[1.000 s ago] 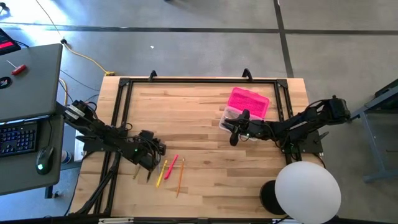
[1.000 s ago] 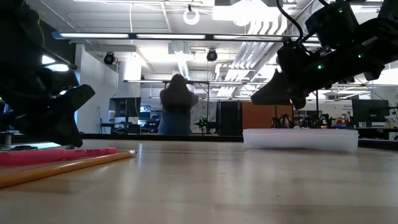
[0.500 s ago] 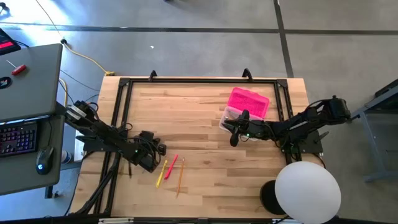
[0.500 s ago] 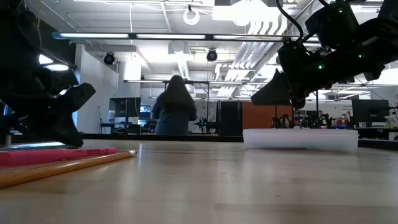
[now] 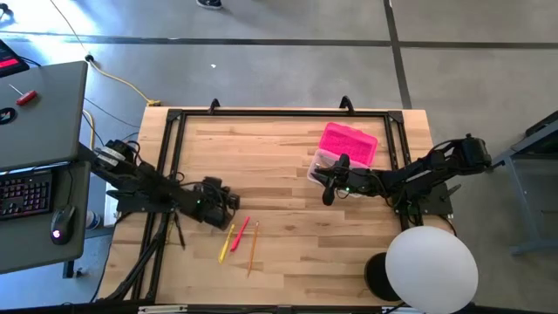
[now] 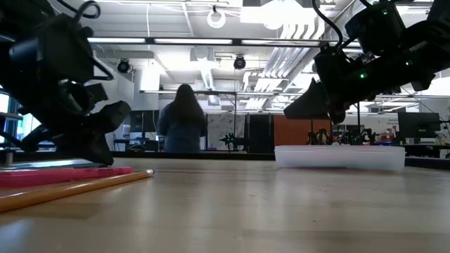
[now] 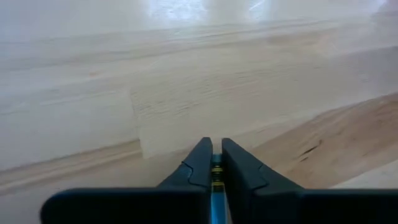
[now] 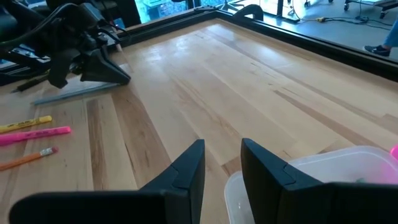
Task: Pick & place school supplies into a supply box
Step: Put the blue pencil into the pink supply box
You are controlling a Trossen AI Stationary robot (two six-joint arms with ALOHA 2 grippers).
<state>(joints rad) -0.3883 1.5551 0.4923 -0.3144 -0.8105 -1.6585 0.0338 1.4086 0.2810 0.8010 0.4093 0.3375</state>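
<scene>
From the high view, the left tool (image 5: 225, 199) is being held low over the wooden table (image 5: 279, 144), just beside three loose pencils: a yellow one (image 5: 228, 237), a pink-red one (image 5: 241, 228) and an orange one (image 5: 254, 248). Near the far right corner, the clear supply box (image 5: 324, 164) is standing open with its pink lid (image 5: 349, 144) folded back, and the right tool (image 5: 330, 183) is being kept above the box. A grey desk with a keyboard (image 5: 24, 194) and a mouse (image 5: 58, 225) is being seen off the table's left edge.

At table height, the left tool (image 6: 105, 133) is being shown above the pink-red pencil (image 6: 67, 173) and the orange pencil (image 6: 74, 188); the right tool (image 6: 313, 105) is being held above the box (image 6: 341, 158). One person (image 6: 181, 119) is being glimpsed in the room behind.

In the left wrist view, the tool (image 7: 214, 160) is being shown pinched narrow on a thin yellow-and-dark item (image 7: 216, 177), with nothing but bare table ahead.

In the right wrist view, the tool (image 8: 222, 163) is being held parted and empty above the box (image 8: 323, 180), the three pencils (image 8: 34, 134) lying close together, by the left arm.
</scene>
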